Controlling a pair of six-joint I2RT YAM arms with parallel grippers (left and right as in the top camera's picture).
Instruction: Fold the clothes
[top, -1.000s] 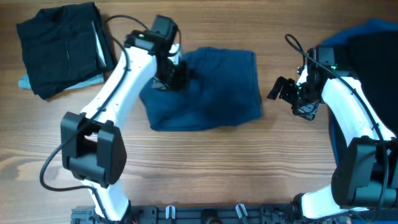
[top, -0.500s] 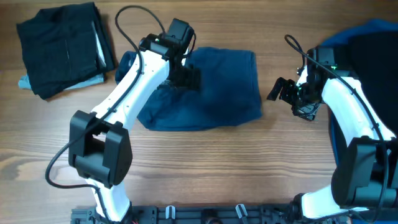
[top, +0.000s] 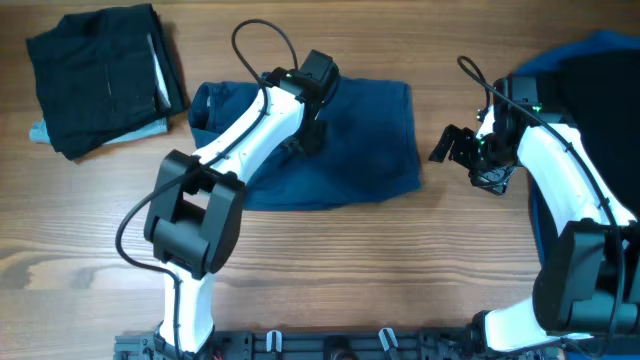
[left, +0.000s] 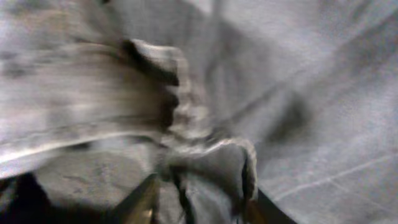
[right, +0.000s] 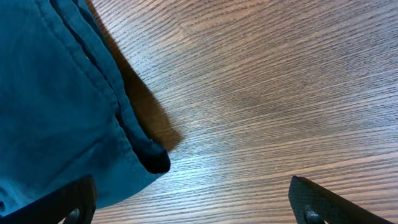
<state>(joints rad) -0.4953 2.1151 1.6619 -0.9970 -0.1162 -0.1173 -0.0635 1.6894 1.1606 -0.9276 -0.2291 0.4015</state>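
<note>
The navy shorts lie at the middle of the table, partly folded over on themselves. My left gripper is over their middle, closing on a bunched fold of the navy fabric, which fills the left wrist view. My right gripper is open and empty above bare wood, just right of the shorts; its view shows the shorts' hem corner at the left. No button shows.
A folded black garment on a light blue one lies at the back left. A pile of black and bright blue clothes sits at the right edge, under the right arm. Bare wood table in front.
My left gripper has come down over the shorts' middle. The right arm has not moved.
</note>
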